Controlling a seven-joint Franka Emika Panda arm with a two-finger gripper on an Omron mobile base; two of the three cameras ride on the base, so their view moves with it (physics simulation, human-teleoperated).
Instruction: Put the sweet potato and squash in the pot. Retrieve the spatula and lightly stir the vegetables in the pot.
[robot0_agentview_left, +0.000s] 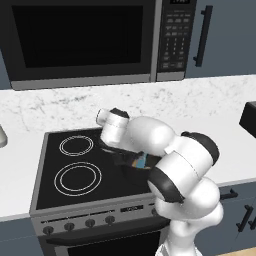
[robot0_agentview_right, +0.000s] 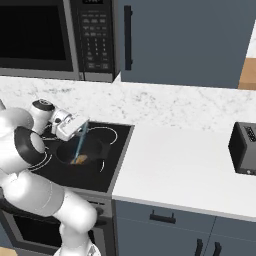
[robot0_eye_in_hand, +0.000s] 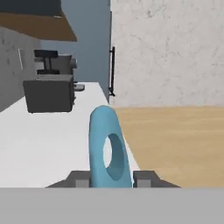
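Trouble from here would come mostly through the pot (robot0_agentview_right: 82, 152), the round black one on the stove (robot0_agentview_right: 117, 150), at its right front by the counter (robot0_agentview_right: 180, 160): if the stirring swings wide or presses hard against the wall, I judge the pot could slide on the smooth glass, or a vegetable could be flicked over the rim. The gripper (robot0_agentview_right: 82, 125) hangs just above the pot and is clamped narrow on the spatula (robot0_agentview_right: 80, 142), holding it near the handle's end, so a twist against a lump could lever the slim handle loose between the fingers (robot0_eye_in_hand: 82, 179). The spatula is light blue, thin and straight, slanting down from the gripper into the pot; the hand view shows its rounded end with a hanging hole. Smallest is an orange-tan vegetable (robot0_agentview_right: 79, 160) lying inside the pot, at the spatula's lower end; whether a second is there I cannot tell.
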